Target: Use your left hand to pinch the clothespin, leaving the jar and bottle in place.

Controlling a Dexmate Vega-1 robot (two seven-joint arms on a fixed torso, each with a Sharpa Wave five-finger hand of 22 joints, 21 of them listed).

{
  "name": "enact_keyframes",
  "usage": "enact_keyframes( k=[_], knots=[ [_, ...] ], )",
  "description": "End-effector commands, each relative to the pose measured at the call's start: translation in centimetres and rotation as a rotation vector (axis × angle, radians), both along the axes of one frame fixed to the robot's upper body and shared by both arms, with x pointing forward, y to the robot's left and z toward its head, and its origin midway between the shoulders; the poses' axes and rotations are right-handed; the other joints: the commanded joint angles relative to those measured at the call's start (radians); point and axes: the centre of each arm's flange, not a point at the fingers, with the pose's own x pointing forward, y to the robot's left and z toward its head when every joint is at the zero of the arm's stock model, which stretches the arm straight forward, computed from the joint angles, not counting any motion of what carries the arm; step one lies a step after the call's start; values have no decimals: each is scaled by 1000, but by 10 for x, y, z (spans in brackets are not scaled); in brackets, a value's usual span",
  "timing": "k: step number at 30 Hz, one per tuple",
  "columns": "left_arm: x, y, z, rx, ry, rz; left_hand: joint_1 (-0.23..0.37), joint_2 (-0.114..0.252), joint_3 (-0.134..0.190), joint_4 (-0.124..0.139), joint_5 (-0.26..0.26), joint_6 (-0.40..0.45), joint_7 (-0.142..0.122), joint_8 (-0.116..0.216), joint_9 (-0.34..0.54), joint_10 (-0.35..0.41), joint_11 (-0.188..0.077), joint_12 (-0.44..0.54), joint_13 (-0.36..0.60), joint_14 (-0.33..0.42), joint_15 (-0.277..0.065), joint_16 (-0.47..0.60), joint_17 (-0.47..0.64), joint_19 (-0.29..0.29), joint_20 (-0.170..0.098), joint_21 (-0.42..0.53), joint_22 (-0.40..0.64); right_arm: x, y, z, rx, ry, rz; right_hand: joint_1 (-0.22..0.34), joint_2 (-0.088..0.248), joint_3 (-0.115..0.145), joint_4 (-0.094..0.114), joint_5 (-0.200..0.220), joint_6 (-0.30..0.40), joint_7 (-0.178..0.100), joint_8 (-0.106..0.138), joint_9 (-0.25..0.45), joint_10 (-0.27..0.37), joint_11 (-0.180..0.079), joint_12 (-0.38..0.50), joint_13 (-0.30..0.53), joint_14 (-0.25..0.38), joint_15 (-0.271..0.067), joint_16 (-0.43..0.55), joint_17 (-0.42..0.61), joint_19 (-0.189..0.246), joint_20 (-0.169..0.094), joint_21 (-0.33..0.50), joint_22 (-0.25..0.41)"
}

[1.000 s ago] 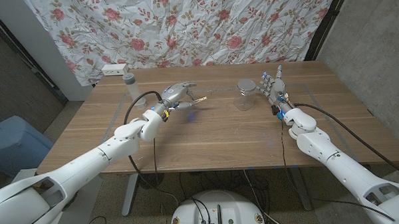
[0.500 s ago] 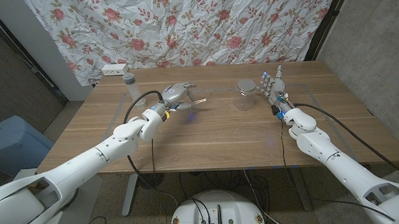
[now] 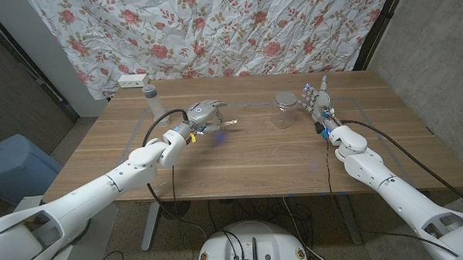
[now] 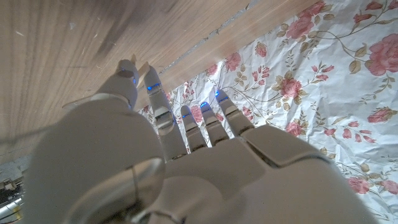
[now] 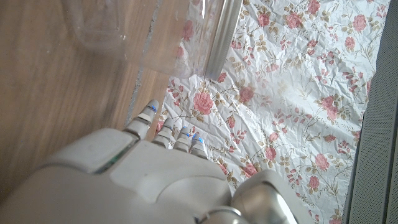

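- Reaching in from 7 o'clock, the left hand (image 3: 202,115) hovers over the bench (image 3: 240,157) near its middle, fingers (image 3: 215,104) grasping the clothespin (image 3: 230,123), which juts toward 3 o'clock just above the wood; the pinch itself looks small and slightly blurred.
- Coming in from 5 o'clock, the right hand (image 3: 318,101) stands upright, fingers released and straight, holding nothing.
- Just at 9 o'clock of that hand stands the clear jar (image 3: 283,111).
- Farther off, toward 11 o'clock near the bench's back edge, stands the bottle (image 3: 149,98).
- Behind everything hangs a floral cloth (image 3: 236,29).
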Motion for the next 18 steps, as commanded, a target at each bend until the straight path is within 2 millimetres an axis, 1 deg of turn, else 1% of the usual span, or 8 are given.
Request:
enact_keyframes(
  k=[1,18],
  knots=[
    [1,8,-9,23,13,29,2,6,-5,-2,6,-2,-1,8,5,-1,-2,0,1,-2,-12,0,3,-3,-1,-1,2,0,0,0,0,0,0,0,72,-5,0,6,-2,-7,6,2,1,-7,7,2,-10,-35,6,3,7,-3,5,5],
    [10,10,-20,37,14,55,0,7,-8,-3,5,4,-1,11,4,2,-3,2,1,-2,-13,0,3,-4,-2,-1,2,0,0,0,0,0,0,0,72,-5,0,6,-1,-8,6,2,1,-7,7,2,-10,-35,6,3,7,-2,4,5]
  ],
)
